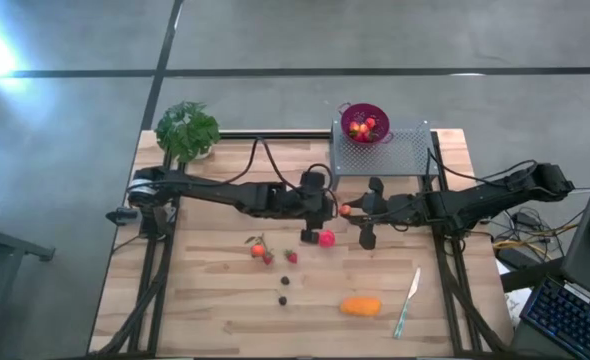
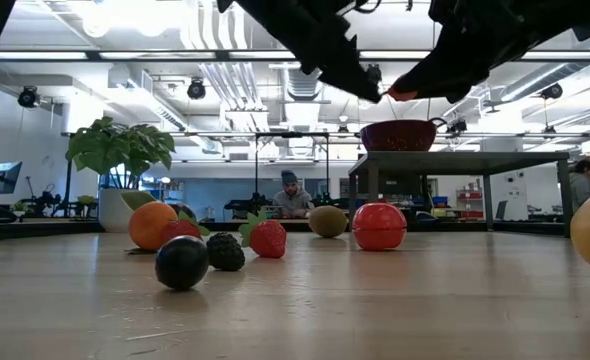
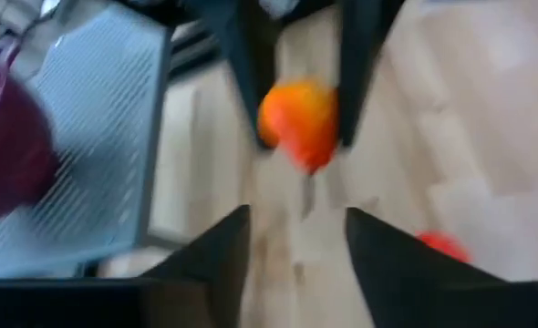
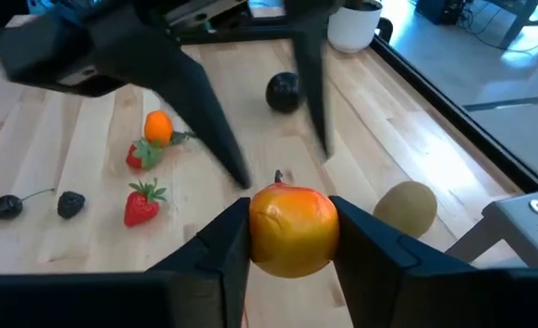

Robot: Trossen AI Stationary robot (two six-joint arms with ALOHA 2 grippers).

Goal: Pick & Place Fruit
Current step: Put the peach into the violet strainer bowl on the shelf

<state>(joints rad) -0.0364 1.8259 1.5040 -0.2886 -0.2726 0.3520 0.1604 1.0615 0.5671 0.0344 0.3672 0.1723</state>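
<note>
Several fruit (image 1: 364, 126) already resting in bowl (image 1: 365, 123); right claw (image 4: 292, 239) clamping orange-red fruit (image 4: 292, 228), left claw (image 3: 292, 239) apart; many remaining on table (image 1: 215, 310).

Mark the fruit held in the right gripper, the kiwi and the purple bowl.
orange-red fruit (image 4: 292, 230), right wrist view: middle of its skin, between the right gripper's fingers.
kiwi (image 4: 406, 209), right wrist view: centre of its brown body.
purple bowl (image 1: 347, 125), high view: its left rim.
</note>
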